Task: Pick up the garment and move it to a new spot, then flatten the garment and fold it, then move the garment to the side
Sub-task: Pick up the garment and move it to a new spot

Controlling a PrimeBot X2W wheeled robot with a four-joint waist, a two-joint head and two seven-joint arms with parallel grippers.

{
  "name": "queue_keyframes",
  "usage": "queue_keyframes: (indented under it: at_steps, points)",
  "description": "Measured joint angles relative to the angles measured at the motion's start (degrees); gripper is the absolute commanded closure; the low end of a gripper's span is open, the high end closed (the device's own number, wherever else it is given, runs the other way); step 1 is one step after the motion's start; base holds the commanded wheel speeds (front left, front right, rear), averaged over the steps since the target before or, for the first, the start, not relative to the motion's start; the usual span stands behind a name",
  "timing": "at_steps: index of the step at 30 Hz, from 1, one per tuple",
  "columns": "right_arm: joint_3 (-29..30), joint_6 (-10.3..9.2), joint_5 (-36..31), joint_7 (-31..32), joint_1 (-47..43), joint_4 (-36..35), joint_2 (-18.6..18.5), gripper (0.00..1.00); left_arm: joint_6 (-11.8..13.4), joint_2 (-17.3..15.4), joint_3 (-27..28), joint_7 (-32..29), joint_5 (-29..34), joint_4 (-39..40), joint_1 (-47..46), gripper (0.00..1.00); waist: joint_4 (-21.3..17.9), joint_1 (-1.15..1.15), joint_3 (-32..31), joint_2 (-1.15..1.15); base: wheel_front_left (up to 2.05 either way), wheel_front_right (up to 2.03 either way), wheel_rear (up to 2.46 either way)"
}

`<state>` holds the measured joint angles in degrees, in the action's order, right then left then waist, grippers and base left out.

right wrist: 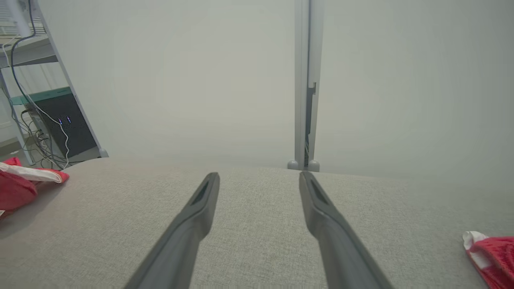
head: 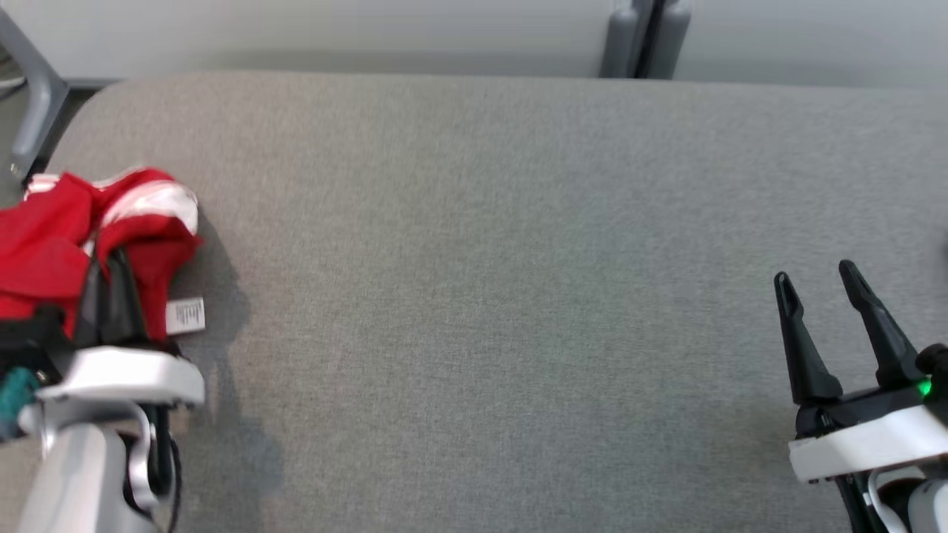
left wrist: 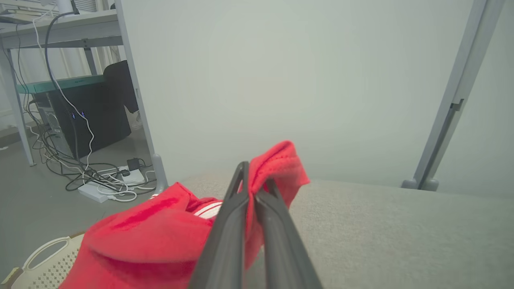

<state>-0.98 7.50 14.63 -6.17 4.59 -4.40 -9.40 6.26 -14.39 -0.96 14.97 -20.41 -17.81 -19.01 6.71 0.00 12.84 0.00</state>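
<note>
The garment (head: 52, 252) is red with white stripes and lies bunched at the left end of the grey padded table (head: 474, 259). A white label (head: 185, 316) hangs from its near edge. My left gripper (head: 111, 285) is shut on a fold of the garment. In the left wrist view the two fingers (left wrist: 237, 208) pinch a raised peak of the red garment (left wrist: 160, 233), and the left gripper (left wrist: 256, 175) has cloth poking out above its tips. My right gripper (head: 815, 280) stands open over the table's right end, holding nothing. Its fingers (right wrist: 200, 212) are spread wide around empty air.
A grey post (head: 641, 37) stands behind the table's far edge. Left of the table are a white perforated basket (left wrist: 44, 261), floor cables (left wrist: 104, 180) and a dark computer case (left wrist: 88, 116). A separate red and white cloth piece (right wrist: 490, 253) lies at the right.
</note>
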Motion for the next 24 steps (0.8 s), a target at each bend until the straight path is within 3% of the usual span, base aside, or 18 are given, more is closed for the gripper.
queue_keyframes:
  at_steps: [12,18,24]
  points:
    - [-0.1,0.0,0.0,0.6,-4.1,-0.4,0.4,0.0,3.9,4.1,-2.1,-5.0,-1.0,14.9,18.0,1.0,-5.4,0.0,-7.5,0.0,0.0,0.0,0.0]
    - [0.1,0.0,0.2,0.6,-4.4,-0.8,0.8,0.0,3.9,4.3,-5.6,-6.9,0.5,18.7,19.0,1.0,-7.7,0.0,-7.6,0.0,0.0,0.0,0.0]
    - [0.0,0.0,0.7,0.4,-3.5,-1.5,1.3,0.0,1.1,5.8,-10.7,-7.5,1.5,19.3,13.8,1.0,-10.2,0.0,-5.4,0.0,0.0,0.0,0.0]
